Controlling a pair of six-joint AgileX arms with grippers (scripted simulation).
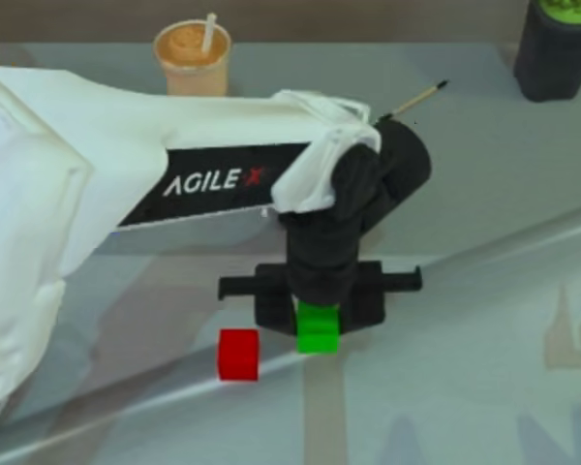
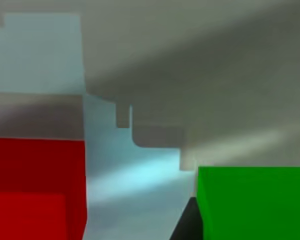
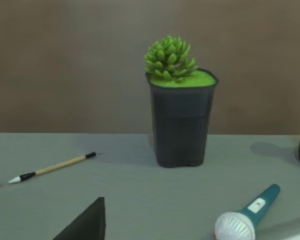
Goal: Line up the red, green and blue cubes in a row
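Note:
The green cube sits between the jaws of my left gripper near the table's front middle. The left wrist view shows one dark finger flush against the side of this green cube. The red cube lies on the table a short gap to the left of the green one, free of the gripper, and also appears as a red cube in the left wrist view. The blue cube is out of view. My right arm is outside the top view. In its wrist view, a single dark fingertip shows with nothing near it.
A cup with a straw stands at the back left. A thin brush lies behind the left arm's wrist. A dark pot with a green plant stands at the back right. Near the right gripper lies a teal-handled microphone.

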